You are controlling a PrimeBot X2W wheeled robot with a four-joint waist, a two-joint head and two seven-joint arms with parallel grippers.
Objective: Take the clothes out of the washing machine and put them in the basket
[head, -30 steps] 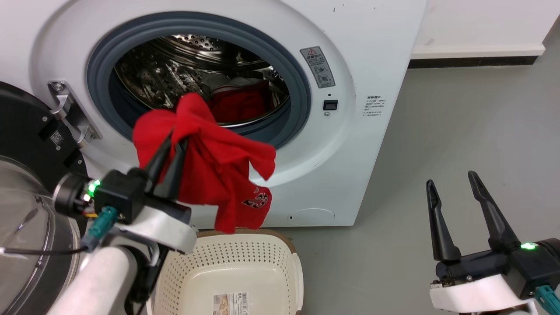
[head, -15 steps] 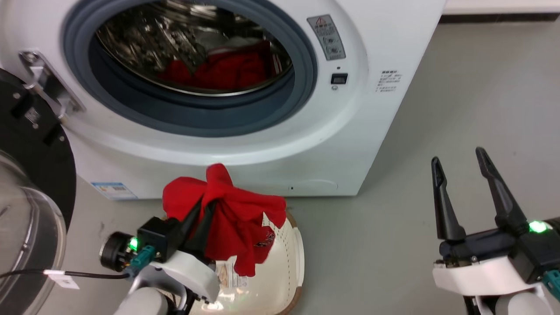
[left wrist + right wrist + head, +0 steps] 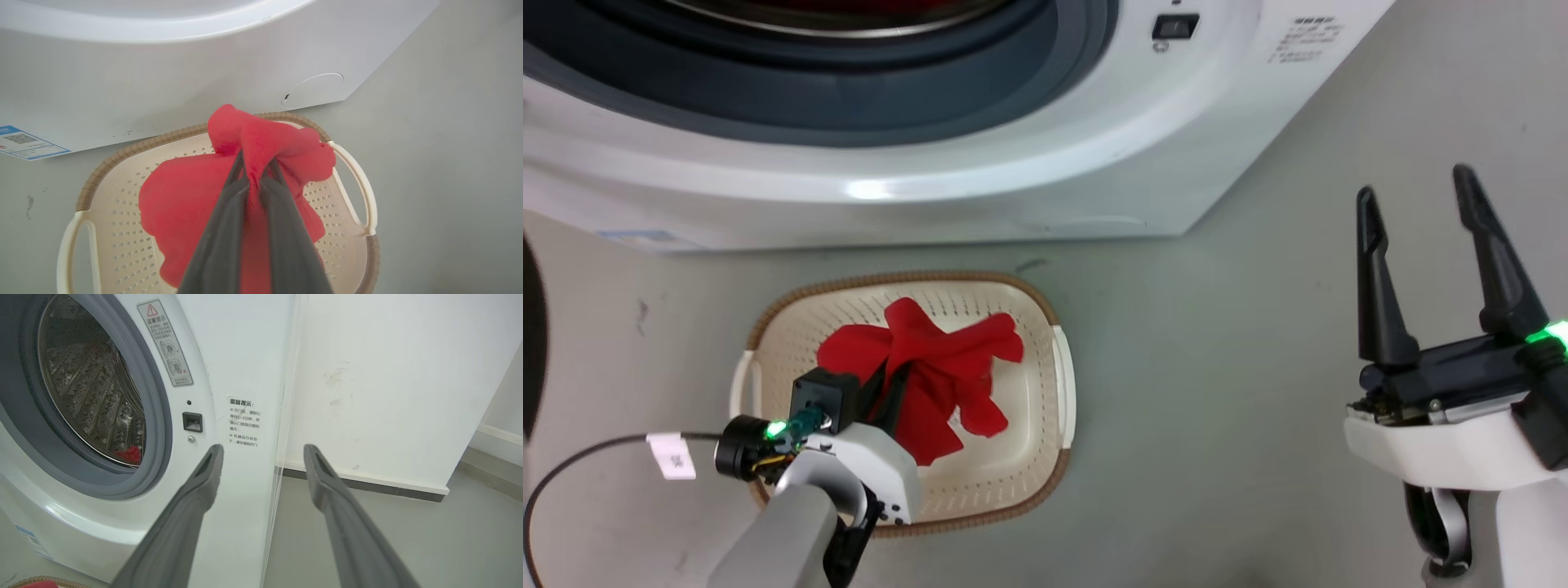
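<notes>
Washing machine (image 3: 1013, 180), one: white front-loader across the top of the head view, with its grey gasket (image 3: 849, 90) at the upper left. It also crossed the top of the left wrist view (image 3: 163, 73) and filled the left half of the right wrist view (image 3: 241, 355), where the steel drum (image 3: 94, 388) showed.

Basket (image 3: 1013, 441), one: cream with a brown rim, on the grey floor (image 3: 1217, 367) at lower centre-left, just in front of the machine. The left wrist view held it in the lower half (image 3: 122, 151).

Red garments, two counted.
- Garment in the basket (image 3: 931, 367): bunched and draped inside the rim, centre of the left wrist view (image 3: 184, 196). Whether it touched the basket bottom could not be told.
- Garment in the drum (image 3: 130, 454): a small red patch at the drum's lower edge.

Grippers, two.
- Left gripper (image 3: 894, 384): lower left, over the basket, its two fingers pinched together on the garment in the basket (image 3: 254, 163).
- Right gripper (image 3: 1414, 186): right edge, over bare floor, well apart from the basket, fingers spread and empty (image 3: 263, 448).

Sundries: one blue-and-white sticker (image 3: 24, 143) low on the machine, and one cable with a white tag (image 3: 674, 453) at lower left.
</notes>
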